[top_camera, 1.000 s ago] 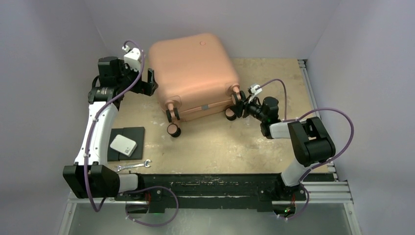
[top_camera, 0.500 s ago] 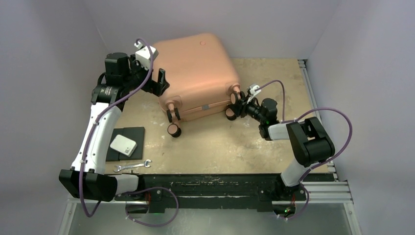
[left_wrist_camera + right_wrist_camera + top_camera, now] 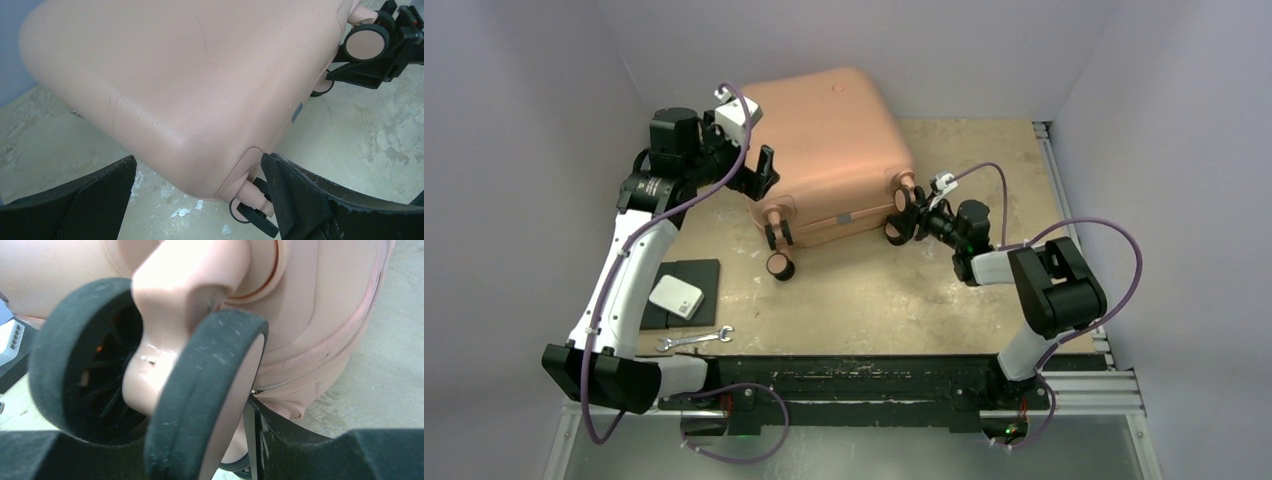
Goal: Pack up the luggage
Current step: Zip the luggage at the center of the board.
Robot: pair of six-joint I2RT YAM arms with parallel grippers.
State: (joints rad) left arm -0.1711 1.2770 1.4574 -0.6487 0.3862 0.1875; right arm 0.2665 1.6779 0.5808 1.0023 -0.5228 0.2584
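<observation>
**Hazards**

1. Left pincer (image 3: 762, 172): the fingers are spread fully and hold nothing. They are poised over the near-left corner of the luggage (image 3: 824, 140). The shell there is smooth and rounded, so a bite on that corner would likely slide off. A push from this side could drive the case toward the back wall or turn it on its wheels.
2. Luggage: it lies flat and shut at the far middle of the bench (image 3: 874, 300), wheels toward the arms. Nothing can be packed until the lid is raised. Lifting one half with no hold on the other may drag the whole case.
3. Right pincer (image 3: 908, 218): it sits at the near-right wheel (image 3: 200, 400), with a finger on either side. It cannot be told whether it grips the wheel or only brackets it. A caster probably swivels and rolls, so it makes a poor anchor.

**Surface and room**

- Bench: a pale, scuffed board with worn patches.
- Left side: a black pad (image 3: 699, 272) carries a white box (image 3: 676, 297), with a wrench (image 3: 694, 340) just in front. All three lie well apart from the case.
- Walls (image 3: 984, 50): plain grey-lilac walls close in on the left, back and right. The far edge of the case lies near the back wall, so a lid would have little room to swing that way
</observation>
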